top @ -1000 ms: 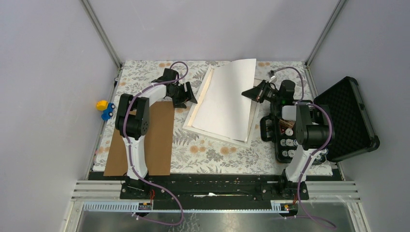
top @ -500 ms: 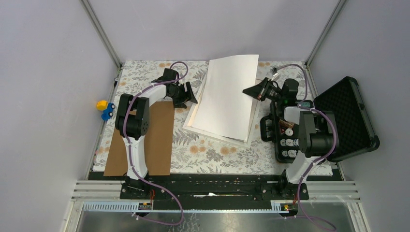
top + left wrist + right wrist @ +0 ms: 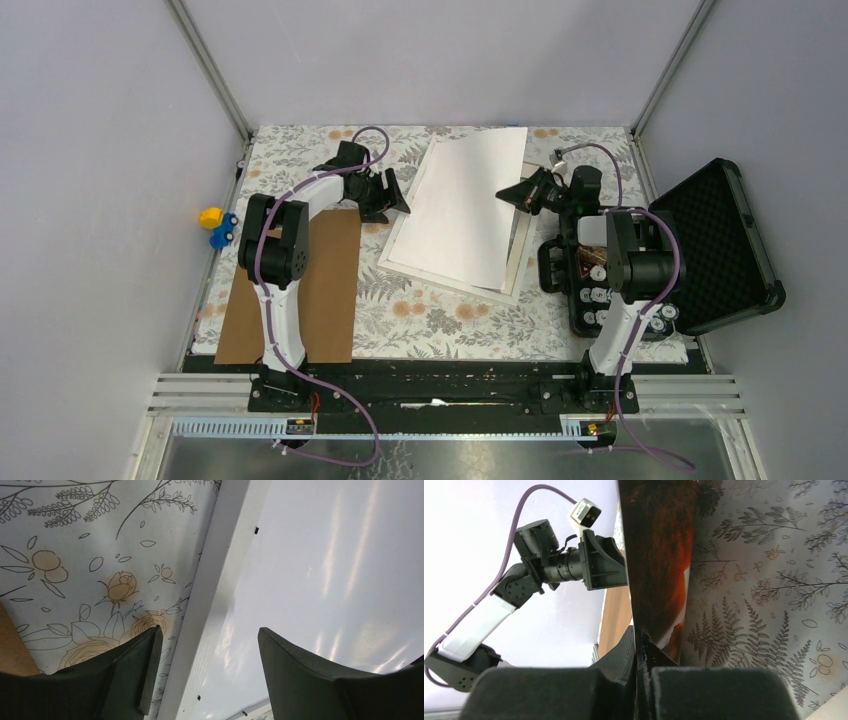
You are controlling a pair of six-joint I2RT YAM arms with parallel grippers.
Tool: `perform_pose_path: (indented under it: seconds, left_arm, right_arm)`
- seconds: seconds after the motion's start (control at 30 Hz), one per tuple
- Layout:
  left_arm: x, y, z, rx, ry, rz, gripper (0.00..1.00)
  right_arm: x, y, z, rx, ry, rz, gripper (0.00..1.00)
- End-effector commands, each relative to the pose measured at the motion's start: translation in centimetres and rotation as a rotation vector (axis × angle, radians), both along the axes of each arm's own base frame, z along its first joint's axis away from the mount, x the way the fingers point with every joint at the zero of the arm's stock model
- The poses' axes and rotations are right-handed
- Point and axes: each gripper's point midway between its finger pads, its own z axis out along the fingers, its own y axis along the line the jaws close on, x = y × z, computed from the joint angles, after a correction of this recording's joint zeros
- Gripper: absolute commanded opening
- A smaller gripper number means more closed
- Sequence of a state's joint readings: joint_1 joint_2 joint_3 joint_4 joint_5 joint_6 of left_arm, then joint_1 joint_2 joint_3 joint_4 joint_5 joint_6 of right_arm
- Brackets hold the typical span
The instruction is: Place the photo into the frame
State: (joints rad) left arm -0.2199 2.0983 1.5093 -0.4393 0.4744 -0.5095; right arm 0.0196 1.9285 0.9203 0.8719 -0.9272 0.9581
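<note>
photo (image 3: 465, 205): lower, flatter than half a second ago, over frame (image 3: 215, 580) on desk (image 3: 430, 322). right end effector (image 3: 512, 193) clenched on its edge. left end effector (image 3: 396, 200) released, by frame's left rim.

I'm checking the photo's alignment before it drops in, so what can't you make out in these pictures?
Top external: the photo shows only its white back; it covers most of the frame.
Right wrist: the photo is nearly edge-on, cut off at the top.
Left wrist: glare on the photo's back; its far side cut off.
</note>
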Motion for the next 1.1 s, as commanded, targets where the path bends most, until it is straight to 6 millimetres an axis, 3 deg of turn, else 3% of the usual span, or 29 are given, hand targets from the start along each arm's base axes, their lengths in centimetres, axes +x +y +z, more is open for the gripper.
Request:
perform_pose_path:
  seconds: [0.0,0.47,0.5,0.67,0.73,0.83,1.07]
  left_arm:
    - [1.0,-0.1,2.1,-0.029,-0.07,-0.001,0.77]
    - [1.1,-0.2,1.8,-0.074,-0.043,0.008,0.77]
    - [1.0,-0.5,2.0,-0.092,-0.037,0.0,0.77]
    - [1.0,-0.4,2.5,-0.076,-0.053,-0.001,0.77]
    - [1.1,-0.5,3.2,-0.076,-0.069,-0.005,0.77]
    - [1.2,-0.3,4.8,-0.065,-0.116,-0.002,0.77]
    - [1.6,0.6,7.0,-0.018,-0.177,0.009,0.78]
  right_arm:
    - [1.0,0.1,-0.6,-0.038,0.021,-0.021,0.0]
    - [1.2,-1.2,-3.6,-0.183,0.156,-0.072,0.0]
    - [1.3,-1.5,-3.7,-0.203,0.154,-0.084,0.03]
    - [1.3,-2.5,-4.4,-0.297,0.199,-0.117,0.37]
    - [1.3,-3.3,-4.9,-0.37,0.229,-0.136,0.45]
    - [0.7,-5.0,-5.2,-0.501,0.296,-0.152,0.53]
    - [-0.1,-8.1,-3.9,-0.71,0.32,-0.205,0.67]
